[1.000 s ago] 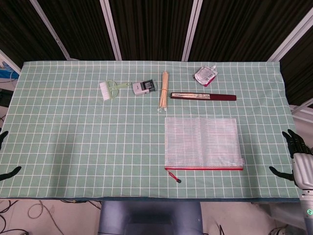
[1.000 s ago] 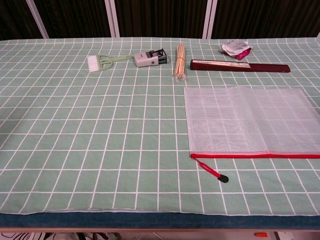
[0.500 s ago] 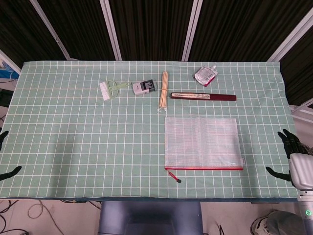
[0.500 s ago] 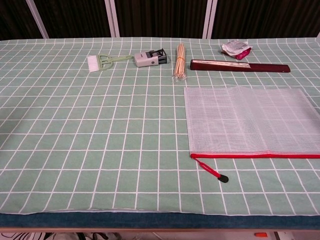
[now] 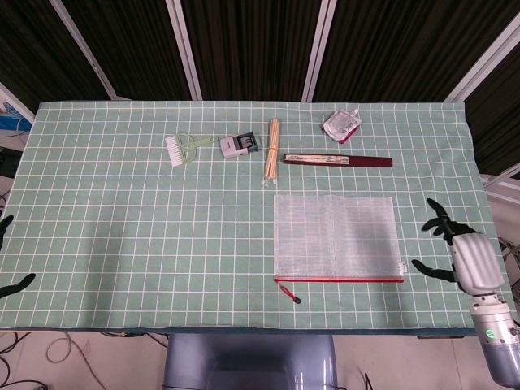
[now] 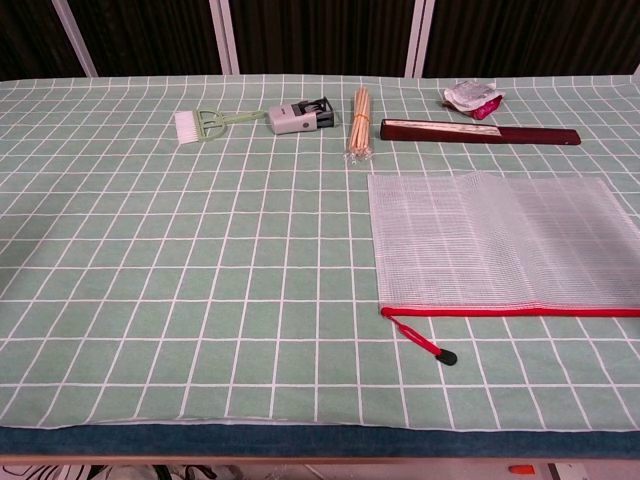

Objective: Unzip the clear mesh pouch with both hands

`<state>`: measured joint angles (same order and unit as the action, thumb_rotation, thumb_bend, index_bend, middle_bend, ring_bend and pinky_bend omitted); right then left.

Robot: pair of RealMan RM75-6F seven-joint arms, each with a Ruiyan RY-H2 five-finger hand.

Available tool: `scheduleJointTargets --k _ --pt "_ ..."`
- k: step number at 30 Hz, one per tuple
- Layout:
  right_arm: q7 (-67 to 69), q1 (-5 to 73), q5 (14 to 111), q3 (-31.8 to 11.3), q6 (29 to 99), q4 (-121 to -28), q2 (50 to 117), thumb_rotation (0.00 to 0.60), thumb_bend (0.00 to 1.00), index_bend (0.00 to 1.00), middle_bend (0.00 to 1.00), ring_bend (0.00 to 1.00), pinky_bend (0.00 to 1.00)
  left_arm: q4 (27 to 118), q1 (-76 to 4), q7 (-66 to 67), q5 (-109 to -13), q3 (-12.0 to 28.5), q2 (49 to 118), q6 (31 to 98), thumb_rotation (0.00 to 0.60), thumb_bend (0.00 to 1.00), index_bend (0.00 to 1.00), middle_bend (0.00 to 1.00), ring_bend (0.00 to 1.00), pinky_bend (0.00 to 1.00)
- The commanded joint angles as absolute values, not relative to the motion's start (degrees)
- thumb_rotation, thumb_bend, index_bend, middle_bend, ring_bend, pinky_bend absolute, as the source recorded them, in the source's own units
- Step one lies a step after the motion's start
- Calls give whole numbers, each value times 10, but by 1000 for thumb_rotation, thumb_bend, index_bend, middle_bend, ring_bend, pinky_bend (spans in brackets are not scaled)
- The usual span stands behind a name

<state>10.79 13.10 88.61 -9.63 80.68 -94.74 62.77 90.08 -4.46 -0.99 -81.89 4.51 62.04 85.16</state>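
Fingers of right hand spread, holding nothing, just right of the zipped clear mesh pouch. Left hand barely visible at table edge, can't tell grip.

The right hand is held well above the table with its dark fingers spread apart and nothing gripped. Only fingertips of the left hand are seen.

Head view overhead; chest view low, nearer; share table.
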Motion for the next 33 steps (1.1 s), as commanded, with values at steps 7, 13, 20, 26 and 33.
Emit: scheduleJointTargets --k 7,13,20,26,33 --pt "15 226 882 -110 685 -1053 658 600 203 348 918 932 876 905 -45 4 -803 49 622 846 600 1 0 0 0 0" --pt "-56 275 826 -121 620 -1085 711 600 221 472 1000 1000 959 909 -45 14 -790 53 623 842 600 1 0 0 0 0" --pt "-142 317 729 -125 577 -1085 773 600 231 529 1000 1000 978 914 -47 24 -776 56 623 835 600 1 0 0 0 0" --pt "-208 337 660 -112 574 -1076 826 600 254 541 1000 1000 981 916 -50 32 -767 58 624 827 600 1 0 0 0 0" --pt "-261 345 613 -88 592 -1059 879 600 286 556 1000 1000 981 915 -51 32 -767 59 624 826 600 2 0 0 0 0"
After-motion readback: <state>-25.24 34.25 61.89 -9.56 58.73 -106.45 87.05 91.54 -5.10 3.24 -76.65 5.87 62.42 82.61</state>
